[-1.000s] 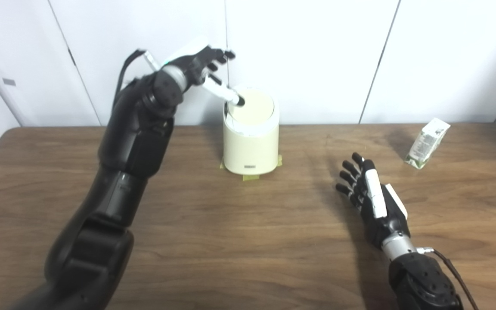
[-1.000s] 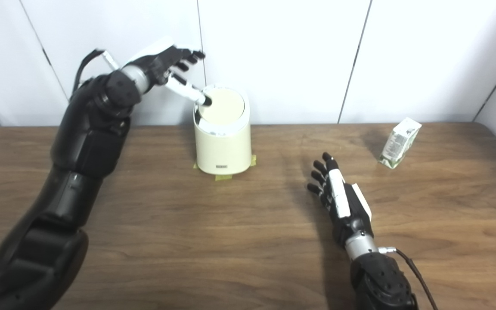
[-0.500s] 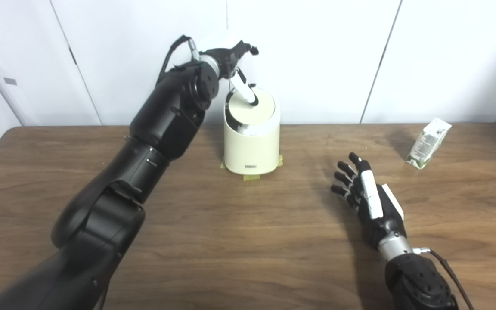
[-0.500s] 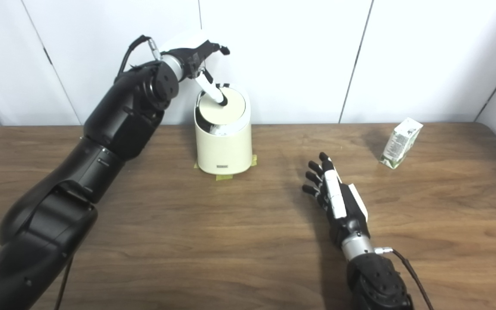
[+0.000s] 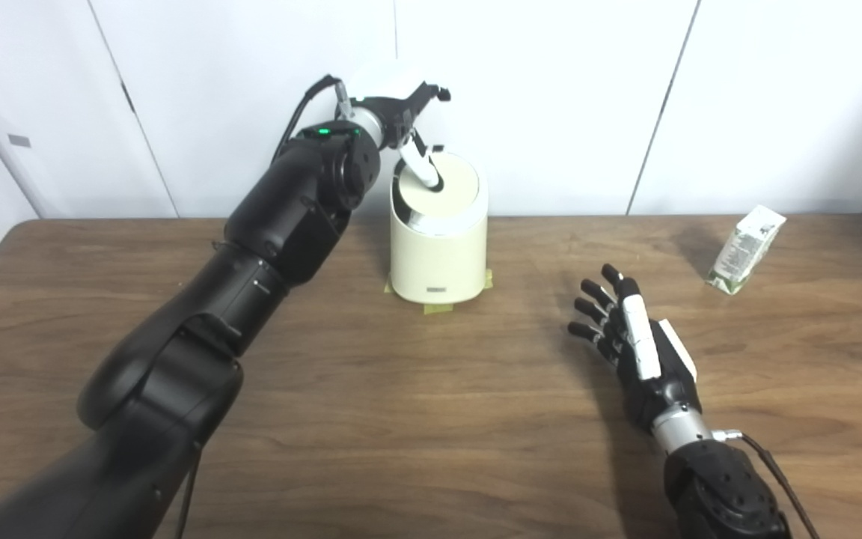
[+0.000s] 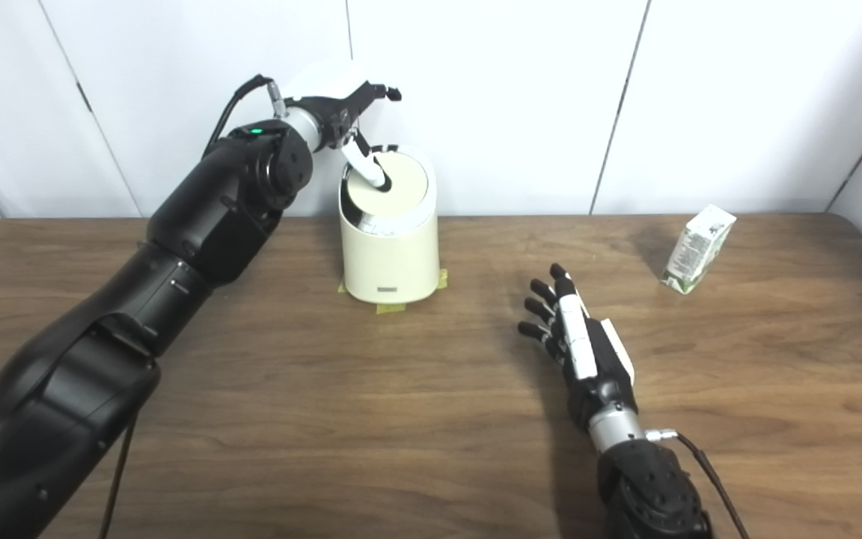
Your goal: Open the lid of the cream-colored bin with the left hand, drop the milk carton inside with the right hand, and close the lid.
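Both arms cut off at bottom edge. Label on bin (image 5: 438, 254) front too small to read. Milk carton (image 5: 745, 248) print unreadable. Bin interior hidden by lid (image 5: 446, 187).

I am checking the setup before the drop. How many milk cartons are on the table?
1. The milk carton stands tilted at the far right of the table, apart from the right hand and the cream bin. The bin's inside is hidden.
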Controlling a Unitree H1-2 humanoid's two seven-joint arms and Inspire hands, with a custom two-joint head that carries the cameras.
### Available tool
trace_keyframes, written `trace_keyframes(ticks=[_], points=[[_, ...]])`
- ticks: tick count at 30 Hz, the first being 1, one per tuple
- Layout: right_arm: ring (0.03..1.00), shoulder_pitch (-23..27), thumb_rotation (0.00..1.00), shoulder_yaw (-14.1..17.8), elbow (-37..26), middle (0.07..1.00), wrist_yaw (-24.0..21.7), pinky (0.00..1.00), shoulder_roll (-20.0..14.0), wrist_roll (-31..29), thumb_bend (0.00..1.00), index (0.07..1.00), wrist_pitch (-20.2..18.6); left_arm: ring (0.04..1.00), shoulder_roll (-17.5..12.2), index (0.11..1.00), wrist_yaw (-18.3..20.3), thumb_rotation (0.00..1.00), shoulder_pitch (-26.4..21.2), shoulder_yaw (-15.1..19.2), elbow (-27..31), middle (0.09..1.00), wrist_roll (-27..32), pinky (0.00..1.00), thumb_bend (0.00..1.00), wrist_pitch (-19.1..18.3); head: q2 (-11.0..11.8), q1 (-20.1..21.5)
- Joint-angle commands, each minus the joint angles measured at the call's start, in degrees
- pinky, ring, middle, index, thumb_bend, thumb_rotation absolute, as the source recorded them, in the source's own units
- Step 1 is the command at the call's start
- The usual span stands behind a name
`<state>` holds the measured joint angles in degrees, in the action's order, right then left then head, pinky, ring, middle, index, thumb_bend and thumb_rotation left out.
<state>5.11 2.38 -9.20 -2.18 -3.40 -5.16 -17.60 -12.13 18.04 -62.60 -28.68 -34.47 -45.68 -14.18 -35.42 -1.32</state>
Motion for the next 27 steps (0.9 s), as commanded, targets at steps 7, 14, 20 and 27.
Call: trace_keyframes(ticks=[7,14,20,27], points=[[0.892,2.2,1.0,0.4,-1.0,0.921,0.0,0.77,0.0,0.0,0.65,0.998,3.9,0.942,-0.9,0.902,-0.2,0.06,-3.1,-1.5,1.4,0.939,-1.1,0.9,0.93,1.3,-0.1,0.0],[0.895,2.2,1.0,0.5,-1.2,0.921,-0.1,0.78,0.0,-0.3,0.64,1.0,3.4,0.91,-0.6,0.905,0.0,0.07,-3.0,-2.8,1.3,0.918,-2.2,0.86,0.95,1.3,-0.2,-0.1],[0.89,2.1,1.0,0.6,-1.7,0.916,0.2,0.79,0.2,-0.3,0.64,0.995,3.3,0.949,-0.8,0.924,0.9,0.08,-2.7,-7.7,1.9,0.938,-7.5,0.9,0.94,1.7,-0.3,-0.1],[0.896,2.0,1.0,0.5,-1.8,0.923,0.0,0.79,-0.2,-0.1,0.64,0.998,3.3,0.936,-0.6,0.919,0.7,0.07,-1.7,-9.1,2.8,0.927,-9.6,0.9,0.97,2.3,-0.5,0.1]])
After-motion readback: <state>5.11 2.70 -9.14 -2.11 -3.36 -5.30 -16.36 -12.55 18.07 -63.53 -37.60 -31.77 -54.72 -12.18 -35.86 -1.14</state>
